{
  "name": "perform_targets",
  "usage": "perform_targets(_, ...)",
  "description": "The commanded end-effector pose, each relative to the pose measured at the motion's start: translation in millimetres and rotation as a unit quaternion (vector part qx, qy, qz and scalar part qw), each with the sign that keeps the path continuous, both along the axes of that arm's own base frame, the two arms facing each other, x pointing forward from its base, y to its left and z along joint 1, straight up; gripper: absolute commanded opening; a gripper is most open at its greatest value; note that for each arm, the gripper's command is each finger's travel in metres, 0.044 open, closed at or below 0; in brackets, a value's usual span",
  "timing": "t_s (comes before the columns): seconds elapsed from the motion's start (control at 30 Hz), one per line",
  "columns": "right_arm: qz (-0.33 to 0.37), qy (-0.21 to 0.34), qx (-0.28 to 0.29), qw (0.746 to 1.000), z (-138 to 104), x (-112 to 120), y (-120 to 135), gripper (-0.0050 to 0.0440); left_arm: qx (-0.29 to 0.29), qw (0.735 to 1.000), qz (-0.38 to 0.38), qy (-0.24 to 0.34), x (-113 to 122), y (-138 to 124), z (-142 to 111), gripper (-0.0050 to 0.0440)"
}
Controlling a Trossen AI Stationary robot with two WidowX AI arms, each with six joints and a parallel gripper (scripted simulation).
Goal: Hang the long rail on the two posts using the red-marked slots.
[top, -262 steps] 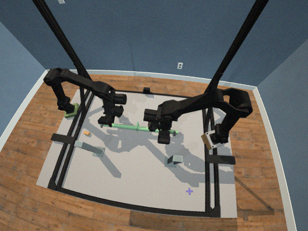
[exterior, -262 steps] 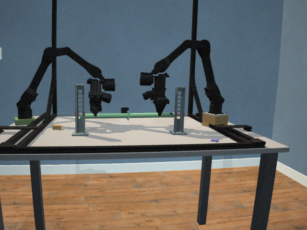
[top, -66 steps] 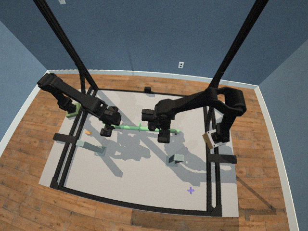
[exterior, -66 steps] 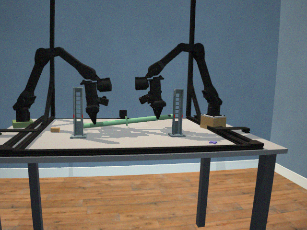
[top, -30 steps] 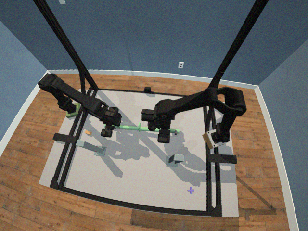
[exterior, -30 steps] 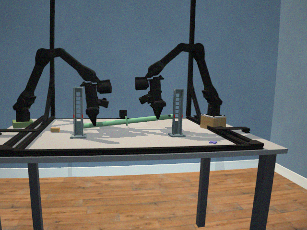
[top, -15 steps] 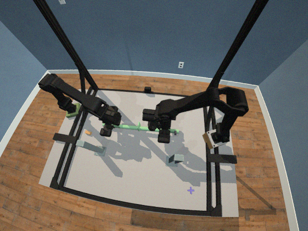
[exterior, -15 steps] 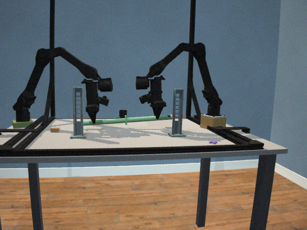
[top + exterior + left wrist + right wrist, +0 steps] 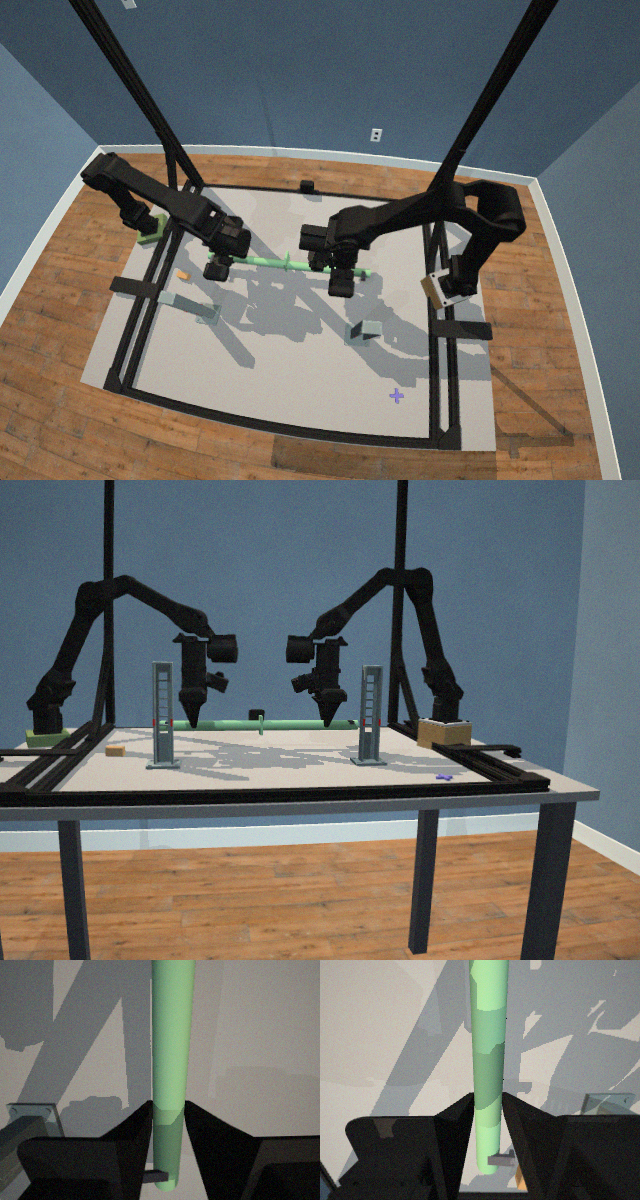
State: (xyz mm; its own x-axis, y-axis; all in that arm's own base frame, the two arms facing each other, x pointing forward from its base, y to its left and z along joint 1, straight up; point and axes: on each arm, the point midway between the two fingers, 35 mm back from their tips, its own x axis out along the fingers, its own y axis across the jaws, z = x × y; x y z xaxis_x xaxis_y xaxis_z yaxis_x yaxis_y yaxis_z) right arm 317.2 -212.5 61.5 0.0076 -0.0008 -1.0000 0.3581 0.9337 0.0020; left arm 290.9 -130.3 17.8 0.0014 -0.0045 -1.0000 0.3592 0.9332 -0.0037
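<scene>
Okay, top: long round green rail (image 9: 263,261) (image 9: 222,724) (image 9: 172,1035) (image 9: 490,1070) off the posts, grey slotted posts (image 9: 186,303) (image 9: 368,328) (image 9: 155,702) (image 9: 378,702) at 8 and between 4 and 5 o'clock from its middle; purple cross (image 9: 396,395) (image 9: 443,777) toward 5. Exterior: rail level, behind both red-marked posts. Left wrist: left gripper (image 9: 343,273) (image 9: 327,723) (image 9: 169,1110) clamped on rail, dark hook (image 9: 156,1176) pointing to 9 o'clock. Right wrist: right gripper (image 9: 219,260) (image 9: 193,723) (image 9: 489,1100) pinching rail near its other end, hook (image 9: 501,1160) pointing to 3 o'clock.
</scene>
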Motion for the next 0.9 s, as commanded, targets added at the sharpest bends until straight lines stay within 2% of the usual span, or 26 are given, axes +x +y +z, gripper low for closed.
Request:
perform_targets(0.0,0.001,0.0,-0.003,1.0,3,1,-1,0.0,0.0,1.0,0.001,-0.002,-2,1,2,0.0)
perform_targets(0.87,0.001,0.001,-0.002,1.0,-16,2,-2,0.0,0.001,1.0,0.001,-0.001,-1,1,-18,0.0)
